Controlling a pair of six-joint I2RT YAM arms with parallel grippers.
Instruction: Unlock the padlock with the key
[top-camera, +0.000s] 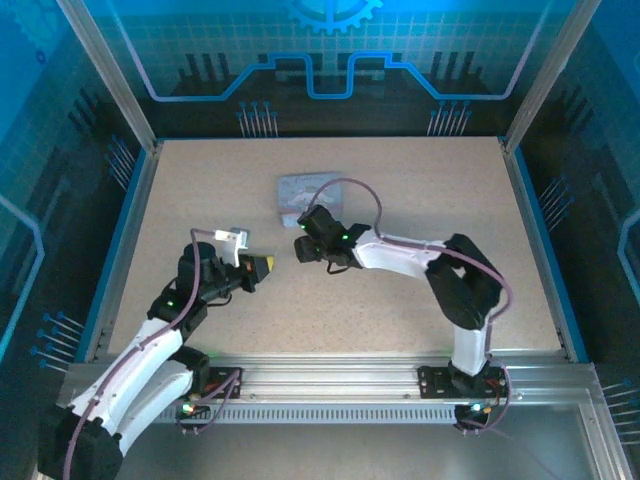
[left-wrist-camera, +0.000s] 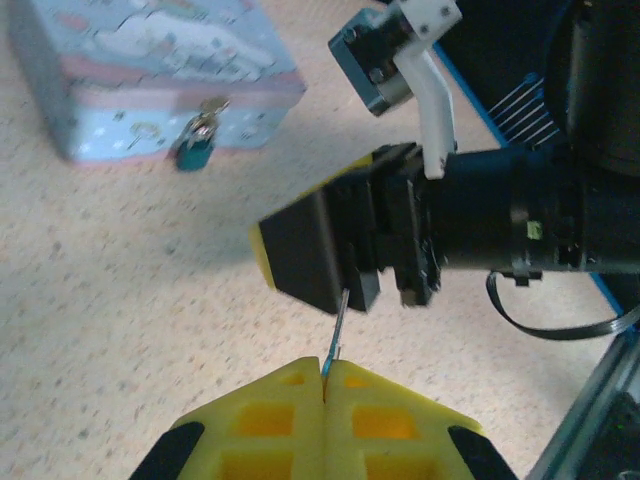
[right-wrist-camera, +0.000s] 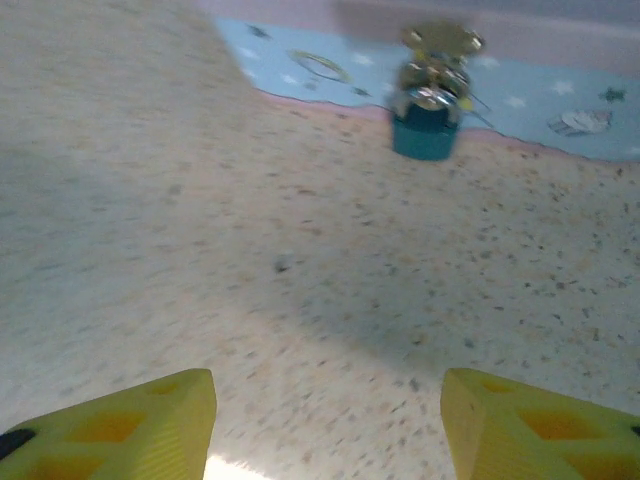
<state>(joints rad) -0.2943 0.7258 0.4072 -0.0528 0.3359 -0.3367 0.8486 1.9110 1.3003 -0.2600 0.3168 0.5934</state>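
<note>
There is one tabletop (top-camera: 420, 190). On it I count one tin (left-wrist-camera: 150, 70), one padlock (right-wrist-camera: 428, 125) and one key (left-wrist-camera: 336, 335). There are two arms, one left arm (top-camera: 150, 350) and one right arm (top-camera: 400, 255). Each arm carries one pair of jaws, which makes two pairs in all.

A speckled beige table (top-camera: 200, 190) carries a pale-blue cartoon tin (top-camera: 295, 192).

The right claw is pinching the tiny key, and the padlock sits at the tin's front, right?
No, the left claw pinches the key, seen in the left wrist view; the right claw stands open. The padlock is at the front of the tin.
</note>
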